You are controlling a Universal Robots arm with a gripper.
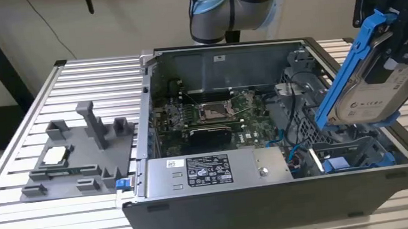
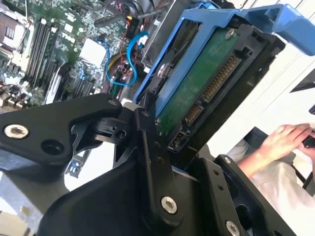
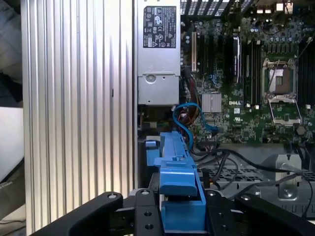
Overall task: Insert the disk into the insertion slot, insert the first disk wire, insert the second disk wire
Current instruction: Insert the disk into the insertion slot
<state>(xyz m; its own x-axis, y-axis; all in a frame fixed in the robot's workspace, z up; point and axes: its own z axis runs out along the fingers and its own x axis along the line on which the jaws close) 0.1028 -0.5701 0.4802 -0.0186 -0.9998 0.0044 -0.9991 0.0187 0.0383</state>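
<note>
One slatted metal table (image 1: 88,222) carries an open computer case (image 1: 270,208), lying on its side with its inside facing up. A dark grey holder tray (image 1: 76,157) with upright posts sits on the table just beside the case, on the exterior view's left. Inside the case, a grey power supply box (image 1: 208,171) with a black-and-white sticker lies along the near wall, and the green circuit board (image 1: 215,113) fills the case floor behind it. The robot arm (image 1: 232,5) rises behind the case's far wall. The disk (image 1: 374,93), silver-grey in its bright blue carrier, hangs tilted above the case's end on the exterior view's right, raised clear of the case and not yet seated. The slot (image 1: 353,154), a grey-blue bay with blue tabs, lies inside the case below the disk. The black gripper (image 1: 400,28) has its fingers (image 3: 216,206) clamped on the disk's carrier from both sides. A blue cable (image 3: 189,118) loops inside the case near the circuit board. A person's hand (image 2: 283,140) shows beyond the case in the second wrist view.
</note>
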